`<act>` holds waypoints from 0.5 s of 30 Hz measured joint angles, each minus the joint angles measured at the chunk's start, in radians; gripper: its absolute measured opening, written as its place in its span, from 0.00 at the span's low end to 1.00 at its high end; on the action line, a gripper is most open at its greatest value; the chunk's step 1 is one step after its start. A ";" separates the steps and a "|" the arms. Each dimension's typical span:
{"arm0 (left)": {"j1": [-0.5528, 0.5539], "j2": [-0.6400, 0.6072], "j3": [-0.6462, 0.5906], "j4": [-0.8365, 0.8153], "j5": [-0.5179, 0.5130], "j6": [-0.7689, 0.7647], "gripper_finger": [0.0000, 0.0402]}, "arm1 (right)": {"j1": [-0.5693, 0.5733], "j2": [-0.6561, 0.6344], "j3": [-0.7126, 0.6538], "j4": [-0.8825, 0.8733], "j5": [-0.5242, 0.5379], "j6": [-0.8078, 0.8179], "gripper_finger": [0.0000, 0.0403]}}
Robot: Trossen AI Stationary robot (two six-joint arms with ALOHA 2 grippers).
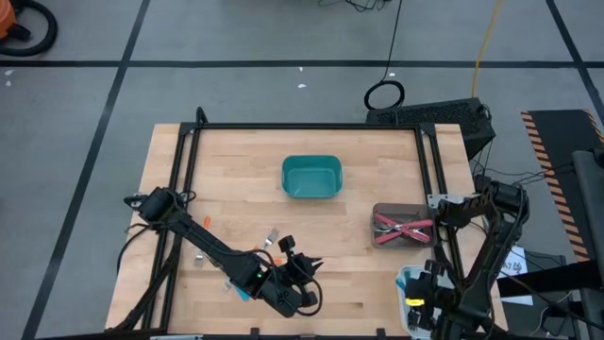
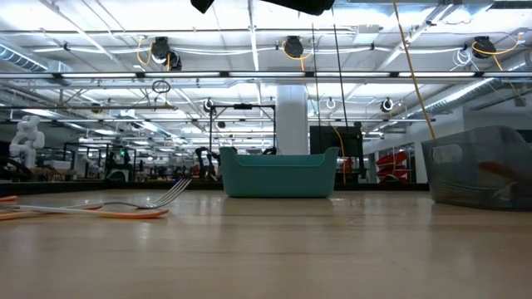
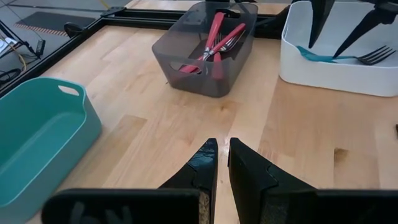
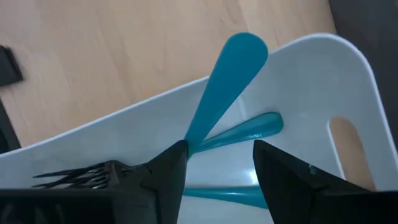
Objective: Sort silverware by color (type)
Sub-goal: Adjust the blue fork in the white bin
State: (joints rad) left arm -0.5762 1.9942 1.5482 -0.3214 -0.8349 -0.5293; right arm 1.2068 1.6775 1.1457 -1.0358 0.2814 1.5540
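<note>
Teal forks [image 4: 227,93] lie binned beneath my released right jaws [image 4: 217,165]; red ones [image 3: 214,40] sorted; orange forks [image 2: 91,213] remain; left jaws [image 3: 222,163] clenched empty.

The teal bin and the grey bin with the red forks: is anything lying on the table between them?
No. In the left wrist view, only bare wood lies between the teal bin and the grey bin.

3 bins [image 3: 205,71]; 4 red forks [image 3: 211,40] in grey one; 3 teal forks [image 4: 227,87] in white one.
</note>
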 joint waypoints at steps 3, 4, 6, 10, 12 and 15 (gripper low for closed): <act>0.000 0.000 0.000 0.000 0.000 0.000 0.10 | 0.000 0.001 0.000 0.010 0.014 0.000 0.45; 0.000 0.000 0.000 0.000 0.000 0.000 0.10 | 0.000 0.000 0.000 0.010 0.012 0.000 0.45; 0.000 0.000 0.000 0.000 0.000 0.000 0.10 | 0.000 -0.002 0.001 0.001 0.006 0.002 0.45; 0.000 0.000 0.000 0.000 0.000 0.000 0.10 | 0.000 -0.003 0.028 -0.073 -0.006 0.038 0.45; 0.000 0.000 0.000 0.000 0.000 0.000 0.10 | 0.000 -0.003 0.051 -0.108 0.003 0.054 0.45; 0.000 0.000 0.000 0.000 0.000 -0.003 0.10 | 0.006 -0.004 0.080 -0.099 0.046 0.052 0.45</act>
State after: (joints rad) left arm -0.5762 1.9942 1.5482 -0.3214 -0.8352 -0.5322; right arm 1.2127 1.6733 1.2259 -1.1347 0.3276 1.6056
